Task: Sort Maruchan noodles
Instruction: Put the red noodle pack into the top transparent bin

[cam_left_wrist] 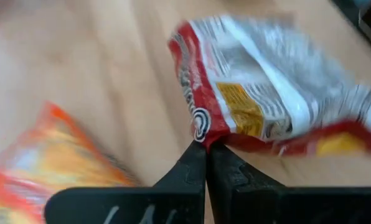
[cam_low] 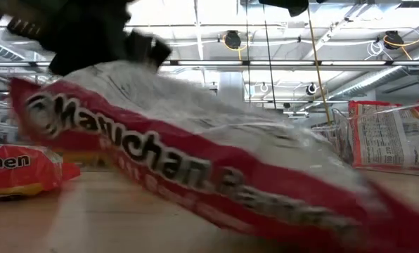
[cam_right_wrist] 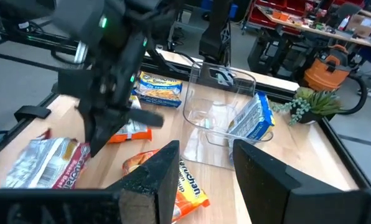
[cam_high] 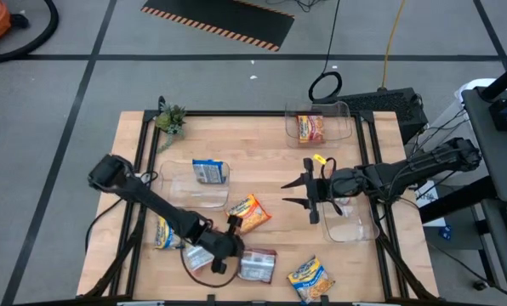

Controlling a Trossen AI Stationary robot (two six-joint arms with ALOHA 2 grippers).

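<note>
A silver-white Maruchan packet with a red band (cam_high: 258, 266) lies near the table's front edge, and my left gripper (cam_high: 236, 252) is shut on it. In the low view the packet (cam_low: 216, 161) slants, its gripped end raised. Other packets: orange (cam_high: 248, 212) at mid-table, yellow (cam_high: 310, 279) at the front, yellow-and-blue (cam_high: 163, 232) at the left. One blue-and-yellow packet (cam_high: 209, 172) leans in a clear bin (cam_high: 185, 189); one orange-red packet (cam_high: 310, 127) stands in the far bin (cam_high: 343, 117). My right gripper (cam_high: 309, 194) hovers open above mid-table, holding nothing. My left gripper pinches one red-edged corner of the silver-white packet (cam_left_wrist: 201, 129) between its two fingertips (cam_left_wrist: 195, 163). The fingers slant down from the table's left. The gripped corner is raised and the packet tilts down away from it; whether its low end (cam_low: 378, 218) touches the table I cannot tell.
A third clear bin (cam_high: 356, 223) sits under the right arm at the right. A small potted plant (cam_high: 170, 119) stands at the far left corner. An orange packet (cam_left_wrist: 48, 165) lies close beside my left gripper. Bare wood shows between the bins.
</note>
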